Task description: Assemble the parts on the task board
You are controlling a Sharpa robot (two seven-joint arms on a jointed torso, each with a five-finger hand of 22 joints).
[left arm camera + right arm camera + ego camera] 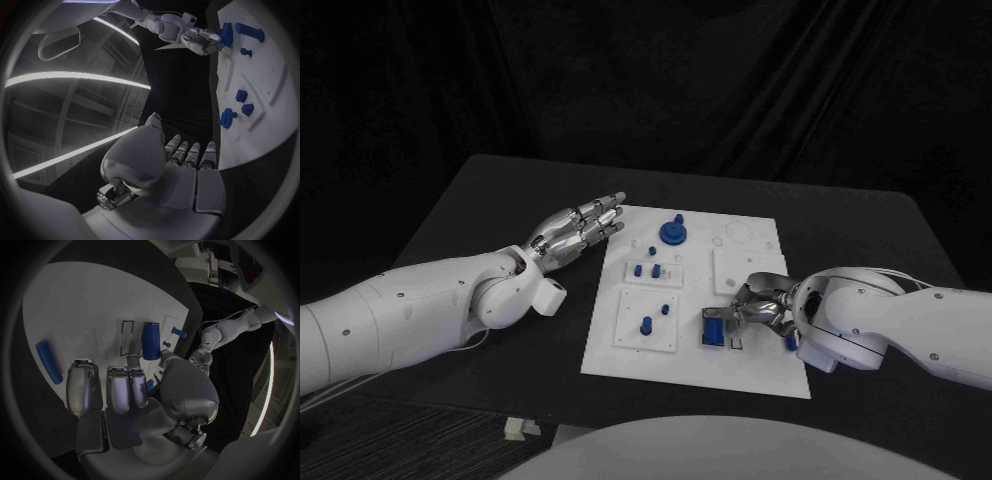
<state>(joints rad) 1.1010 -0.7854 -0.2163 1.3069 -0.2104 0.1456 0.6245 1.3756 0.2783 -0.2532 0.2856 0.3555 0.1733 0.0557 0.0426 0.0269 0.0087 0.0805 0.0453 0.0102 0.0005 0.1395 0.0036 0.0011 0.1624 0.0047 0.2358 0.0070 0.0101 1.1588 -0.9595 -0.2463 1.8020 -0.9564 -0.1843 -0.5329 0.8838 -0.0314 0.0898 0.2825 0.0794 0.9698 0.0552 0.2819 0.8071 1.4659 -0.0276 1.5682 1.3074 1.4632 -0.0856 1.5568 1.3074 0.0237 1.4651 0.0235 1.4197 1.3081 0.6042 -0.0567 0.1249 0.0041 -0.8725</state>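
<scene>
The white task board (754, 372) lies mid-table. My right hand (759, 305) hovers low over its right part, where thumb and a fingertip (134, 348) flank the near end of an upright blue block (150, 340) standing beside a dark-outlined slot; the block (714, 330) is not pinched. A long blue cylinder (49, 361) lies flat on the board beside this hand. My left hand (581, 228) is stretched out flat with straight fingers at the board's left far edge, holding nothing. A round blue piece (674, 233) stands just past its fingertips.
Small blue pegs (648, 270) stand in a raised white insert mid-board, and another peg (646, 323) stands in the insert nearer me. Bare black table (877, 230) surrounds the board, with dark curtains behind.
</scene>
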